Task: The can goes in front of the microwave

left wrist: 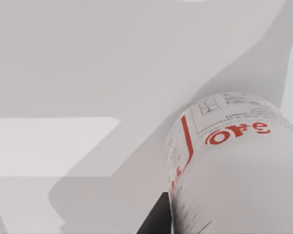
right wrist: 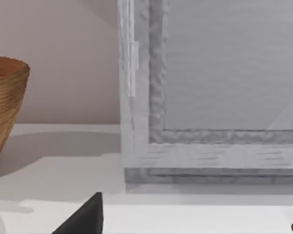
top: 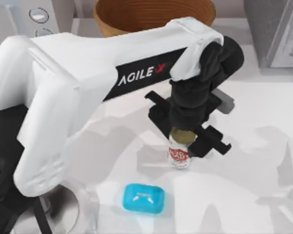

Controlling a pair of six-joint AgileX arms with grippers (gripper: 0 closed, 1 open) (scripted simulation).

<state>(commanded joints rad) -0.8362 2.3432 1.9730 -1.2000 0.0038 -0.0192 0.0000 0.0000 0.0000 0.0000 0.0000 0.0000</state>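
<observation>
1. Reaching across the table (top: pixel 263 161) from the top view's left, the left arm sets the left gripper (top: pixel 187 132) directly over the can (top: pixel 179 151), near the table's middle.
2. The fingers flank the can's gold-olive top from either side. Whether the pads press on it cannot be told, so the grip is unconfirmed.
3. The can appears upright on the table, well apart from the microwave (top: pixel 34 17), which stands at the far left corner. The straight-down approach suits a lift-and-carry to the bare surface in front of the appliance.
4. In the left wrist view the can's (left wrist: pixel 234 161) label is very near the camera, which agrees with the gripper being low over it.
5. The right gripper (right wrist: pixel 85 217) is parked facing the darker grey box (right wrist: pixel 210 97); one dark fingertip shows, and its opening cannot be told.
6. Count: one can, one microwave with two dials, one blue soap-like block (top: pixel 143 198) near the can, one wooden bowl (top: pixel 154 14) at the far edge, one grey box (top: pixel 276 31) at far right.
</observation>
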